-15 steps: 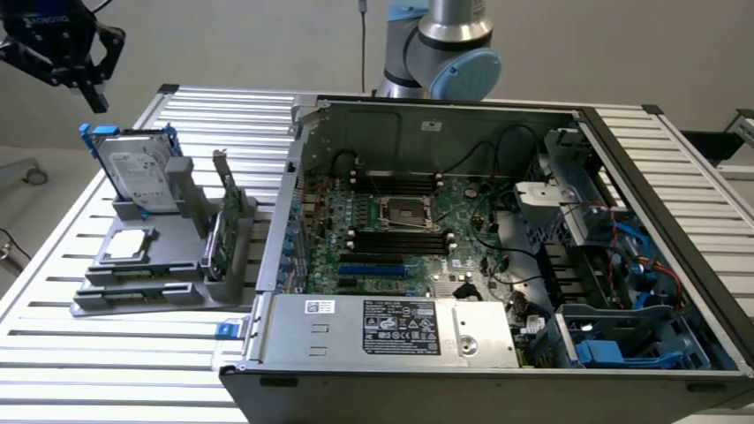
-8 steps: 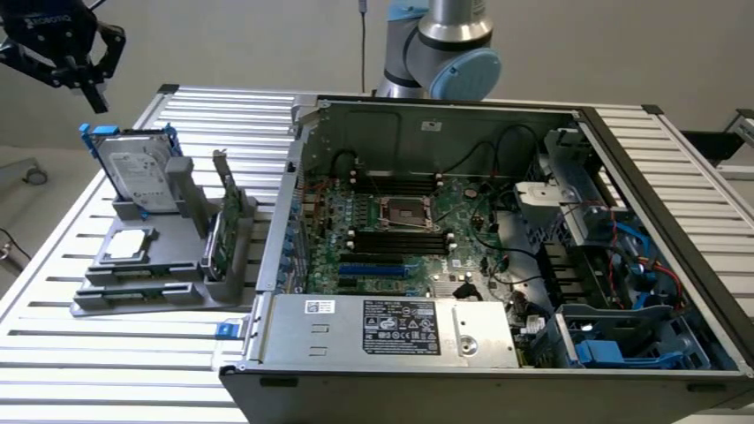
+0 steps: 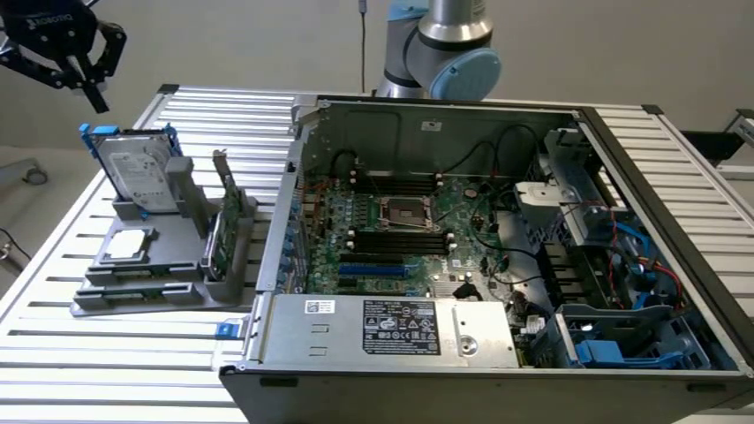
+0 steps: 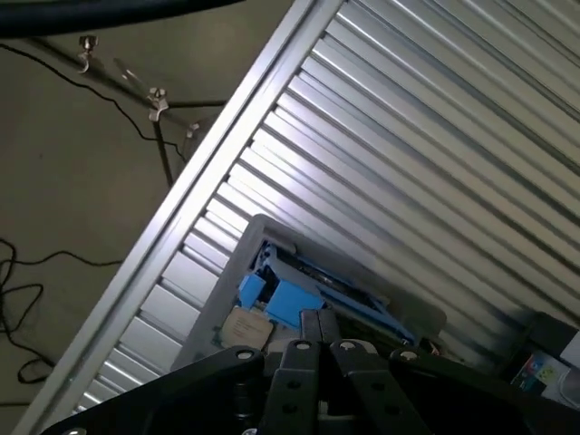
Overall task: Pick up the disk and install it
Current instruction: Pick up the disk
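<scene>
Nearest: open computer case (image 3: 707,291) on the slatted desk (image 3: 71,353). Inside it: labelled power supply (image 3: 389,327) at the front, blue drive cage (image 3: 613,349) at the exterior view's right, motherboard (image 3: 401,238) behind. Just beside the case on the exterior view's left: grey holder (image 3: 130,296) with a small silver chip (image 3: 126,245) lying flat and a green circuit stick (image 3: 218,247) on edge. The disk (image 3: 132,168) stands upright at its far end, blue frame on. My jaws hang above the disk, apart from it, holding nothing; they're shut together. Arm base (image 3: 442,53) stands behind the case. Past the desk edge: floor (image 4: 82,227) with loose cables.
</scene>
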